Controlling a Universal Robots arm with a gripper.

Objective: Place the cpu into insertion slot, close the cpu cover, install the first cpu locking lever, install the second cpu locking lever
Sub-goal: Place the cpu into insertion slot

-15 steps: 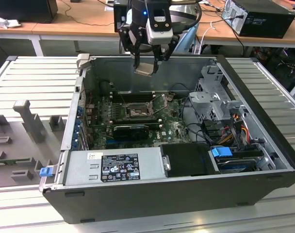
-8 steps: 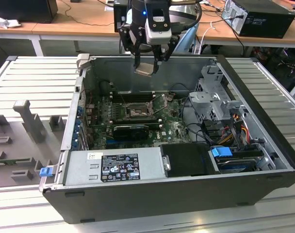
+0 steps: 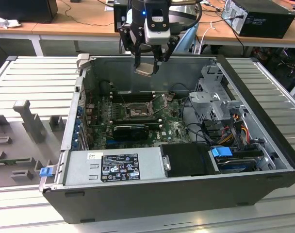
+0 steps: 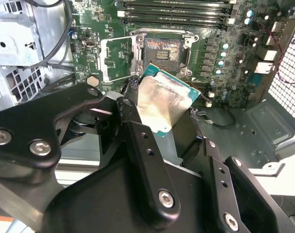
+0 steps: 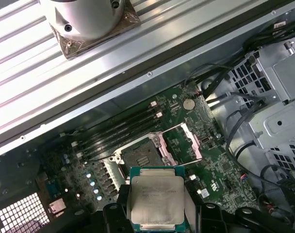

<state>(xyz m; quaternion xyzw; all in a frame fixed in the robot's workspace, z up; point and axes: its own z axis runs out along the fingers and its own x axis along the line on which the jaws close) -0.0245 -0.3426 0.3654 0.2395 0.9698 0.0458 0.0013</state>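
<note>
With the hand [image 3: 146, 62], grips narrowly, by two opposite edges, the small thin square cpu [image 3: 145, 70] of beige-grey metal. Holds it high over the far wall of the open black computer case [image 3: 186, 194], well apart from the square black-framed, silver-rimmed insertion slot [image 3: 137, 112] in the middle of the green motherboard [image 3: 172, 130]. Could snag a corner on that rim if lowered as now: lies twisted against the slot's sides in both wrist views. Could crush contacts if set down tipped, or slip free, pinched only at thin edges. Could also strike the thin silvery square-frame cpu cover [image 5: 192, 143], propped open just beside the slot. Being square, has no long axis; turns its metal face up toward the wrist, tilted rather than level with the board.
</note>
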